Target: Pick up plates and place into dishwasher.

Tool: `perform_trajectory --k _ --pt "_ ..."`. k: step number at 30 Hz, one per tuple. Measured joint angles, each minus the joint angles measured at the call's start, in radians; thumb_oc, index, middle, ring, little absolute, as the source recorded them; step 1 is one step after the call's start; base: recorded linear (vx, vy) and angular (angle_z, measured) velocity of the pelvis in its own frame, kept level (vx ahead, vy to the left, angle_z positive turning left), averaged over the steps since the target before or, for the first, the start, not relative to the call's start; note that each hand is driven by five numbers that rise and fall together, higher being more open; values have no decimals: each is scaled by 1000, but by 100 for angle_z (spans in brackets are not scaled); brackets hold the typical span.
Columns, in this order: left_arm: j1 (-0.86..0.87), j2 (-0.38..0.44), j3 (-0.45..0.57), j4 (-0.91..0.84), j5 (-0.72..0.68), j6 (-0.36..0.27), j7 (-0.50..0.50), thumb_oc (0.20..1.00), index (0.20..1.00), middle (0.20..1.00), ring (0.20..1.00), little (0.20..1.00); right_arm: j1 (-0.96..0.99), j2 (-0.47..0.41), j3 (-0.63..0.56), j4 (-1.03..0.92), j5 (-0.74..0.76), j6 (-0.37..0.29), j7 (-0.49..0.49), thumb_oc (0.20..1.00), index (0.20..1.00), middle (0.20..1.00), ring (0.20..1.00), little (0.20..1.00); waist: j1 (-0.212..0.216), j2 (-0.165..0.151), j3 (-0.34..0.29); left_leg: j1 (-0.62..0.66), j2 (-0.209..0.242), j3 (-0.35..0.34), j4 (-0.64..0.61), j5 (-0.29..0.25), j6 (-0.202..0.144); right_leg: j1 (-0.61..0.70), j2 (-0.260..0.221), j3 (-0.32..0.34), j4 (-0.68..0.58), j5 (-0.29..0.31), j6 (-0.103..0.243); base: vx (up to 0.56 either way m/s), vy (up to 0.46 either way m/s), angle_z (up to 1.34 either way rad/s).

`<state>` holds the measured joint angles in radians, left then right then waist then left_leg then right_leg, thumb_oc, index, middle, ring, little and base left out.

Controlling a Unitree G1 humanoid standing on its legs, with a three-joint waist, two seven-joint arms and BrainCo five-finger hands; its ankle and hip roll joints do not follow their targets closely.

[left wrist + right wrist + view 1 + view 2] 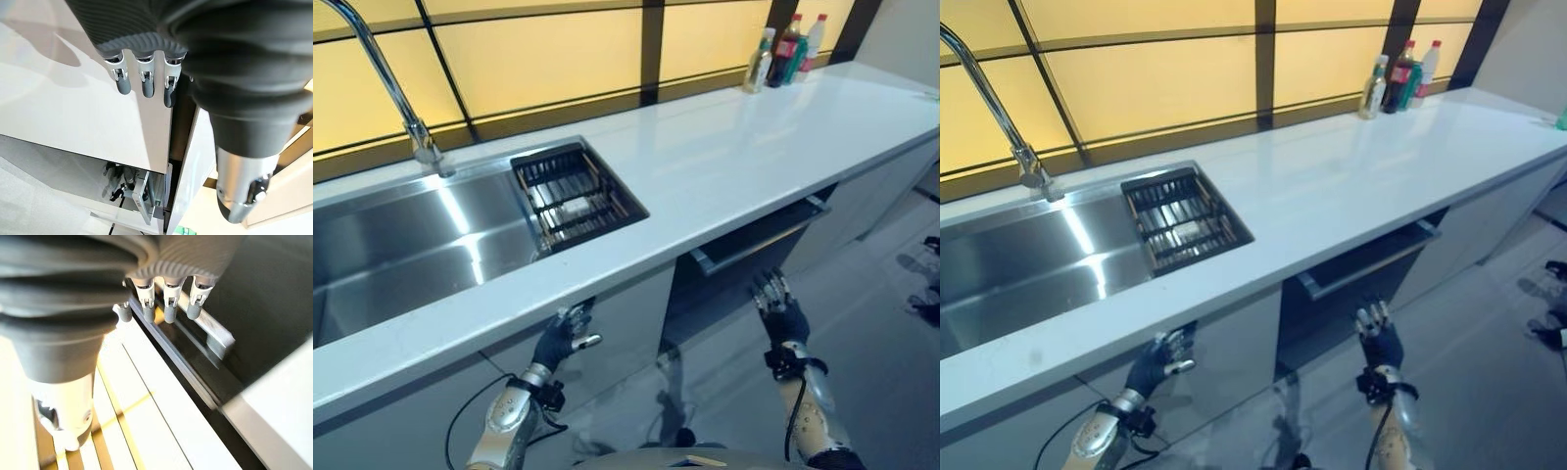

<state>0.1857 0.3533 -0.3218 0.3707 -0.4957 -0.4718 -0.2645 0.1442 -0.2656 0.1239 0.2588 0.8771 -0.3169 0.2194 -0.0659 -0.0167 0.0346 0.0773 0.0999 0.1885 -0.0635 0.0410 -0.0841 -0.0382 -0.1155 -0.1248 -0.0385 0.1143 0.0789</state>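
Your right robot hand [780, 311] hangs below the bench [734, 157] edge with its fingers straight and nothing in them, just in front of the dishwasher [744, 257] door, whose bar handle [759, 240] shows past the fingertips in the right wrist view; that placing suits a reach for the handle, and the door is shut. Your left robot hand [563, 338] is held low against the pale cabinet front [617, 323], fingers relaxed and empty, clear of the door's swing. Further out, the sink [401, 245] holds a dark wire rack [576, 196], in which you can make out something pale that may be a plate, but the views don't settle it.
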Motion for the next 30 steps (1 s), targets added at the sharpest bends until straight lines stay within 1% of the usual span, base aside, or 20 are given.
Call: perform_trajectory --k 4,7,9,11,13,15,17,19,21,24,27,29,30 --pt "4 0 -2 -4 -1 -5 -19 1000 1000 1000 1000 1000 -1 -30 75 -51 -14 -6 74 1000 1000 1000 1000 1000 2 3 1 1 1 -12 -12 0 0 18 0 -18 -32 9 0 -35 13 10" --pt "5 0 -7 -4 -14 -3 -44 1000 1000 1000 1000 1000 -5 -31 84 -54 -14 -14 76 1000 1000 1000 1000 1000 4 7 3 9 2 -26 -23 1 1 38 2 -32 -52 13 0 -18 17 12" --pt "5 2 -9 -11 -55 19 -97 1000 1000 1000 1000 1000 -6 -35 84 -58 -13 -14 71 1000 1000 1000 1000 1000 7 15 8 14 3 -26 -24 1 1 43 2 -33 -52 12 0 -8 10 2" --pt "6 17 -11 -34 -84 62 -174 1000 1000 1000 1000 1000 -8 -40 84 -60 -11 -14 55 1000 1000 1000 1000 1000 10 22 13 14 3 -27 -24 1 0 43 2 -35 -52 12 0 0 0 0" --pt "6 51 -30 -61 -88 73 -254 1000 1000 1000 1000 1000 -13 -44 84 -60 -9 -15 51 1000 1000 1000 1000 1000 9 29 17 14 2 -27 -24 2 -1 43 1 -35 -52 12 0 -12 36 1" --pt "2 96 -57 -178 -99 71 -350 1000 1000 1000 1000 1000 -24 -44 84 -60 -7 -26 43 1000 1000 1000 1000 1000 5 33 19 16 1 -26 -24 2 -1 45 2 -34 -52 12 0 5 36 0" --pt "-39 102 -61 -286 -193 71 -434 1000 1000 1000 1000 1000 -33 -45 81 -60 -1 -38 34 1000 1000 1000 1000 1000 3 38 17 24 0 -26 -24 1 -1 54 4 -34 -52 12 1 6 15 0" --pt "-89 80 -44 -335 -323 95 -504 1000 1000 1000 1000 1000 -34 -45 81 -66 -5 -51 32 1000 1000 1000 1000 1000 1 44 13 33 0 -21 -29 -1 -1 59 4 -28 -52 12 1 10 17 -6" --pt "-119 62 -34 -357 -434 121 -555 1000 1000 1000 1000 1000 -34 -46 80 -88 -15 -52 30 1000 1000 1000 1000 1000 0 52 7 33 1 -16 -30 -1 -1 56 6 -23 -51 12 1 7 12 -9" --pt "-124 37 -18 -366 -523 158 -628 1000 1000 1000 1000 1000 -34 -49 76 -120 -15 -53 31 1000 1000 1000 1000 1000 -9 59 3 36 5 -5 -30 -2 -3 53 8 -12 -51 13 2 17 9 -11" --pt "-118 30 6 -405 -579 155 -633 1000 1000 1000 1000 1000 -34 -49 70 -148 -17 -54 31 1000 1000 1000 1000 1000 -8 56 3 39 7 1 -29 -3 -3 52 10 -5 -51 15 1 28 5 -6" --pt "-110 19 61 -433 -587 144 -591 1000 1000 1000 1000 1000 -24 -49 69 -195 -26 -54 32 1000 1000 1000 1000 1000 -6 56 3 40 6 1 -30 -3 -4 53 11 -4 -51 15 1 0 0 0" --pt "-104 9 101 -434 -587 126 -557 1000 1000 1000 1000 1000 -17 -49 66 -230 -41 -55 34 1000 1000 1000 1000 1000 -3 55 2 40 6 1 -29 -3 -4 53 11 -4 -51 15 1 0 0 0"
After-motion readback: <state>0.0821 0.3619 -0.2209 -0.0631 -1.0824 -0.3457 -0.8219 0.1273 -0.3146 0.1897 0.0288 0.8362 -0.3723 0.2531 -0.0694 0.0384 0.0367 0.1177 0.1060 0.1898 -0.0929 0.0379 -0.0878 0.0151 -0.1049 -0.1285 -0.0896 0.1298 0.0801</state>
